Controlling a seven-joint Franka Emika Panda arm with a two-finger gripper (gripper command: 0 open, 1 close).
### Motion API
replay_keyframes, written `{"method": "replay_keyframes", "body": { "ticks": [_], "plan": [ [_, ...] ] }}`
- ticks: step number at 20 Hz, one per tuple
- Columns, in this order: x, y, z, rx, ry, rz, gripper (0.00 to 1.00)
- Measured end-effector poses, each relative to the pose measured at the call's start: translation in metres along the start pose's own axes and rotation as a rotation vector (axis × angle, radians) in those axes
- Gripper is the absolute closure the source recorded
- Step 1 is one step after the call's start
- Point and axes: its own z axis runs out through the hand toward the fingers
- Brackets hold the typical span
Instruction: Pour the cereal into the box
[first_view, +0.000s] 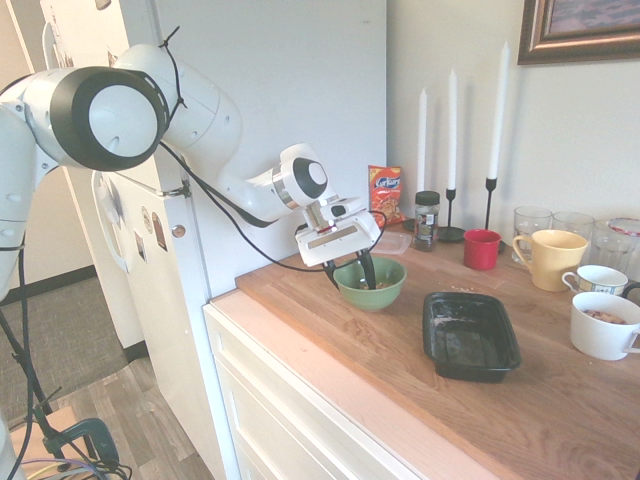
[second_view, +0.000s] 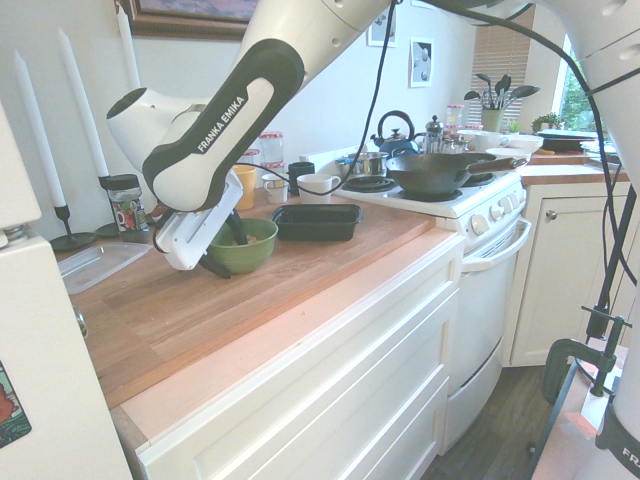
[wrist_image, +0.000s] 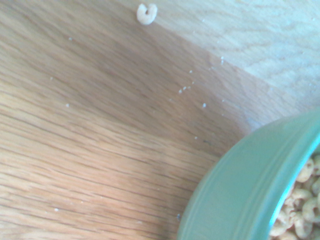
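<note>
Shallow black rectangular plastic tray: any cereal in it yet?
No, the shallow black rectangular plastic tray looks bare; the pale ring-shaped cereal sits in the round green bowl.

The arm (first_view: 200, 110) was glossy white with rounded joint housings, black rings and grey end caps. One black-sided link (second_view: 225, 120) bore white "FRANKA EMIKA" lettering. The gripper (first_view: 348, 273) had a white body and dark fingers.

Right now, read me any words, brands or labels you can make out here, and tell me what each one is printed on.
"FRANKA EMIKA" in white letters on the dark band of the robot arm.
Orange-red snack packet by the wall: has print, too small and blurred to read.
Spice jar beside the black candle holder: label unreadable.
Stickers on the white refrigerator door: too small to read.
Nothing else legible.
</note>
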Motion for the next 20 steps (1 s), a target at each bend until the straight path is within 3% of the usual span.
{"method": "replay_keyframes", "body": {
  "ticks": [20],
  "plan": [
    [0.010,0.006,-0.003,0.007,-0.010,0.033,1.00]
  ]
}}
